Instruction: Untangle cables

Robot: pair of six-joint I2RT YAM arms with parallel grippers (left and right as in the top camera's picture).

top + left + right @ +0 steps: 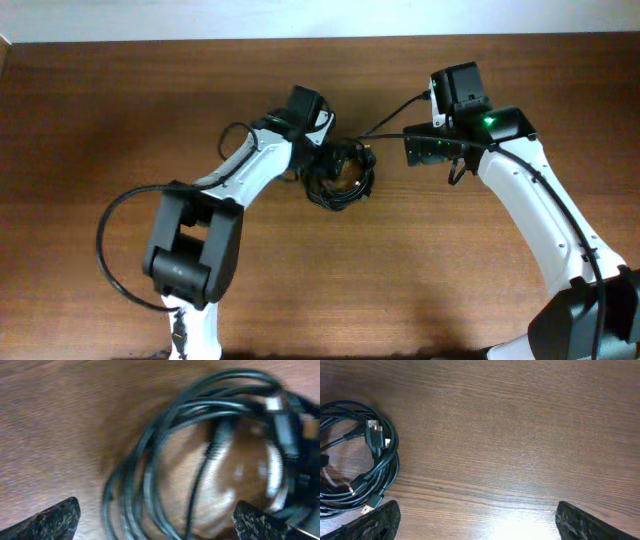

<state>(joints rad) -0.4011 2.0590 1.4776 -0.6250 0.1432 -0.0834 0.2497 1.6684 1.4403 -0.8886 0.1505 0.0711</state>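
Cables (325, 195) well inside table (100, 120) edges.

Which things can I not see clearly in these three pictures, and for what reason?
- Right wrist view: the cables are cut off by the left edge, so the far side of the coil is missing.
- Left wrist view: the cables are blurred; the number of cords and how they cross cannot be told.
- Overhead view: the cables are too small to follow any single cord or to find its ends.
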